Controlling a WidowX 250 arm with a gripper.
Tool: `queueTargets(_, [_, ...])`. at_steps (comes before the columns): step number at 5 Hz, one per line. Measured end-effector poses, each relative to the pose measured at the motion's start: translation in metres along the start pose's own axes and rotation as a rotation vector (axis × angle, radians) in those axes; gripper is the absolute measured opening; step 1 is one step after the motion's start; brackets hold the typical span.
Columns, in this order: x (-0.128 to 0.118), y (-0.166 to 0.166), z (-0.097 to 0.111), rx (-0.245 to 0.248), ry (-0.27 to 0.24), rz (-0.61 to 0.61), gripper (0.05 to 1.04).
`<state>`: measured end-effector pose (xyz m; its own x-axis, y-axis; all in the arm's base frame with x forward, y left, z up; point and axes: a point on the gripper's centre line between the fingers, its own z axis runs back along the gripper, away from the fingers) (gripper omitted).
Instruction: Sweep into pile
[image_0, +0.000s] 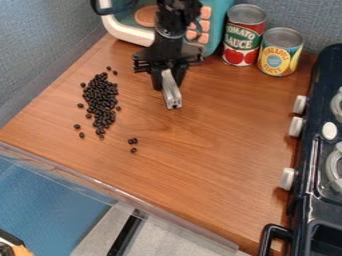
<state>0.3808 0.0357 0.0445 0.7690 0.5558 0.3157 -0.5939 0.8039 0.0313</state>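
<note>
Clasping a grey bar (172, 96), the tool (168, 81) hides its top; heaped black beans (101, 98) partly cover one another.

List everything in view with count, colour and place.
Beans: many, black, loose pile at left, several scattered
Bar: one, grey, in the end effector
Cans: two, multicoloured, top right
Toy oven: one, teal and white, top
Stove: one, dark, pale knobs, right
Tabletop: one, brown, centre
Walls: two, blue-grey, left and top right
Lower surfaces: two, blue and grey, bottom left
Arm: one, black, top
End effector: one, black, above centre
</note>
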Motion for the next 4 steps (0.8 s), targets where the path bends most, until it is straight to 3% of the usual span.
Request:
queueTargets(1, [-0.026, -0.004, 0.004, 0.021, 0.011, -0.205, 0.392])
queueTargets(2, [-0.048, -0.012, 0.004, 0.016, 0.025, -0.327, 0.392])
queueTargets(3, [-0.072, -0.027, 0.004, -0.022, 0.041, -0.445, 0.392])
queueTargets(4, [-0.077, -0.033, 0.004, -0.043, 0.033, -0.528, 0.455])
